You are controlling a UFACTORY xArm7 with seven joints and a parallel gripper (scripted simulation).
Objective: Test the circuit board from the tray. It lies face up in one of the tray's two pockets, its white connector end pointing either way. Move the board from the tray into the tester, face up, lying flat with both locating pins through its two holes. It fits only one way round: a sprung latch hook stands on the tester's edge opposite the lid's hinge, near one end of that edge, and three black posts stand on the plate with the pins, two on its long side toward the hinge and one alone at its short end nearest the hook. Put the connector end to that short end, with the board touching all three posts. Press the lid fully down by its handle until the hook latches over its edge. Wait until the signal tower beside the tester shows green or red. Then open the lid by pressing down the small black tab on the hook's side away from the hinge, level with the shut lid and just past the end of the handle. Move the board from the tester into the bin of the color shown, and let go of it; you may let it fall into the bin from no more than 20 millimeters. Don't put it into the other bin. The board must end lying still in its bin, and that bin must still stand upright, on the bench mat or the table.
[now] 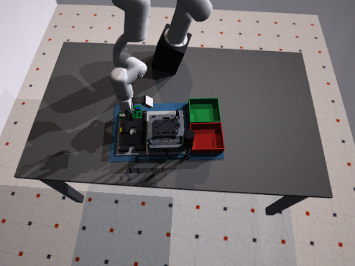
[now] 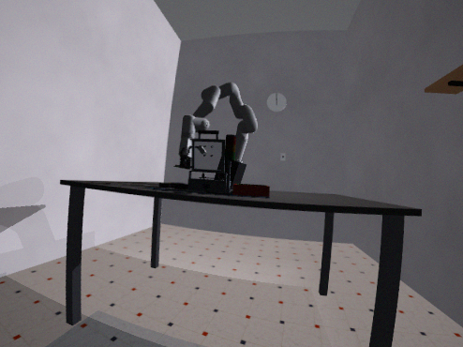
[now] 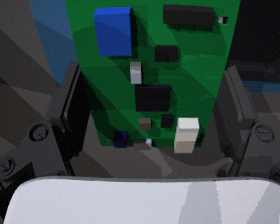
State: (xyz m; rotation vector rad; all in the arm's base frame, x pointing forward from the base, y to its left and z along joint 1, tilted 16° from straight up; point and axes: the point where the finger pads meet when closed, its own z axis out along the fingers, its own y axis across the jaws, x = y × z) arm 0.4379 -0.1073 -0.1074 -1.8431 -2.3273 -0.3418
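Counter point(image 1: 269, 107): dark top, carrying a blue mat point(image 1: 114, 158) left of centre

Tray point(image 1: 123, 144): black, at the left end of the mat; both pockets too dark to read from above

Tester point(image 1: 149, 125): just right of the tray, touching or nearly so; its lid point(image 2: 206, 154) stands raised upright in the side view

Signal tower point(image 1: 188, 136): dark post at the tester's near right corner, between tester and red bin; lamp colour cannot be told

Red bin point(image 1: 223, 136): right of the tester, upright on the mat; green bin point(image 1: 204, 99) directly behind it, walls touching

Circuit board point(image 3: 150, 66): green, face towards the wrist camera, white connector at its lower right, blue block at its upper left; seen over the tray's far end in the top view, tilted, blue mat visible past its edge

Pincer point(image 3: 146, 106): spread wide, one finger point(image 3: 68, 111) against each long edge of the board, gripping it

Arm base point(image 1: 163, 62): black block at the far side of the counter
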